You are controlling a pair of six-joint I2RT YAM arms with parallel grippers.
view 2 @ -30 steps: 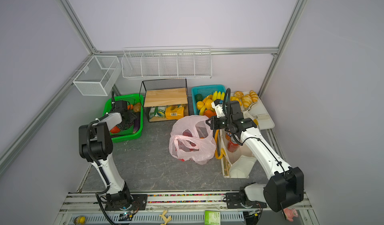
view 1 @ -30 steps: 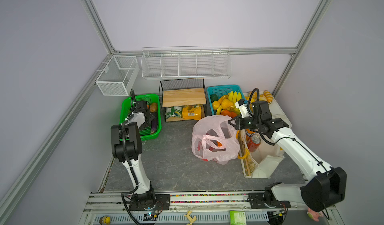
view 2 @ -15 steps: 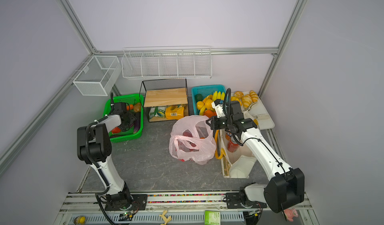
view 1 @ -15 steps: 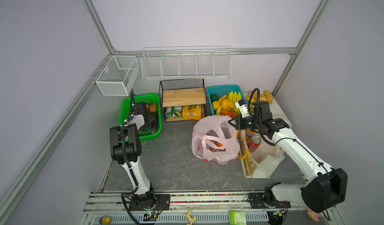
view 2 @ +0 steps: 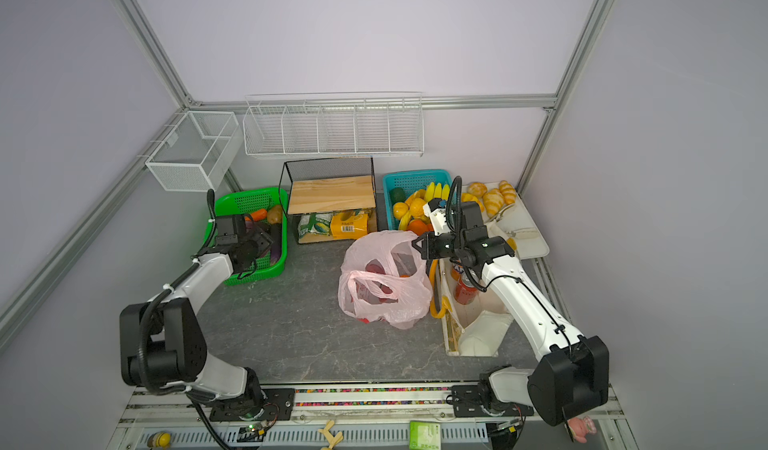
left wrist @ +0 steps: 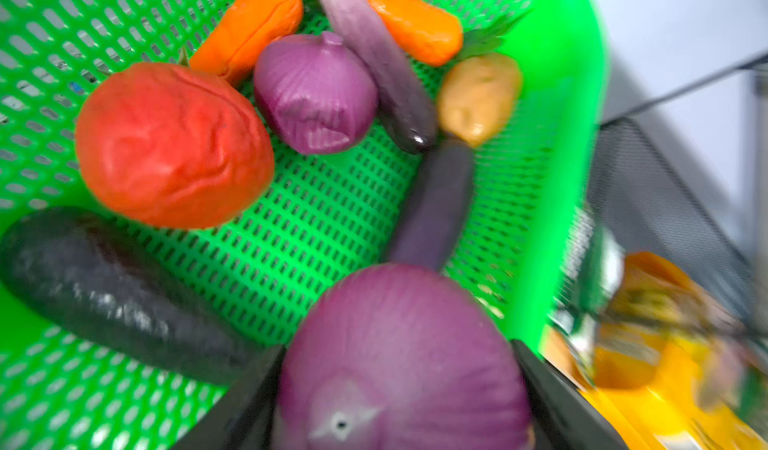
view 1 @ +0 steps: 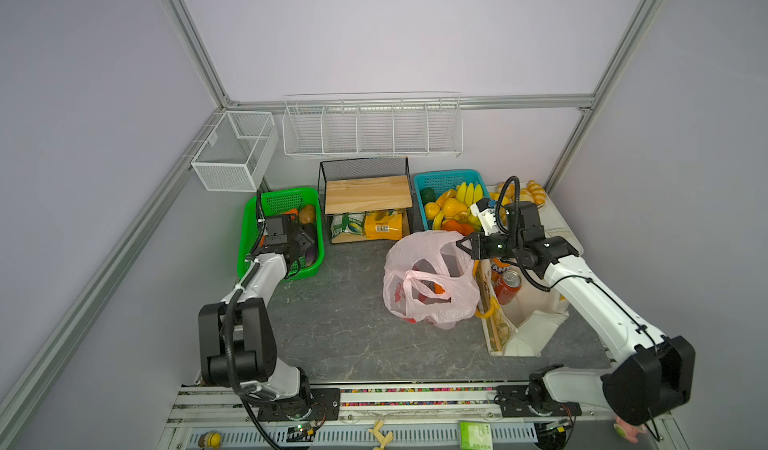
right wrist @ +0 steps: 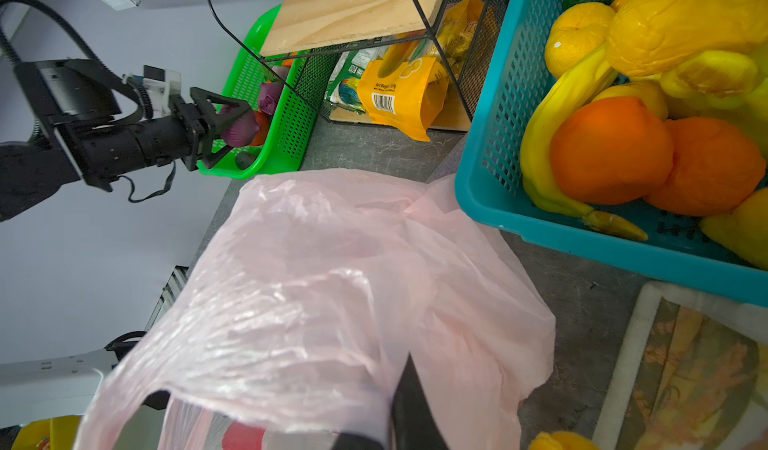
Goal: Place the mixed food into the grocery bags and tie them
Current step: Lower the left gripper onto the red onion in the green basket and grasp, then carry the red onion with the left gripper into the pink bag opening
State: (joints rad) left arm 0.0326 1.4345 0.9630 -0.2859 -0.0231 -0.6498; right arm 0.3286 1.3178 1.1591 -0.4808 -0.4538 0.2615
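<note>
**Onion gripped over the basket, bag rim pinched**

The left gripper [right wrist: 235,128] is clamped on a round purple toy onion [left wrist: 399,344], one finger on each side, over the green plastic mesh basket [view 1: 248,240]. In that basket lie a wrinkled red toy tomato [left wrist: 170,144] and a second purple onion [left wrist: 316,94] (orange carrots [left wrist: 249,20] and dark aubergines [left wrist: 104,281] lie around them). The right gripper [view 1: 460,245] is closed on the rim of the thin translucent pink plastic bag [view 1: 428,298]. This bag sits mid-way along the grey tabletop [view 1: 340,315] with red and orange items inside. Just beside it, the cream canvas tote [view 1: 536,323] holds an orange Fanta can [view 1: 498,266] and a red soda can [view 1: 508,288].
</note>
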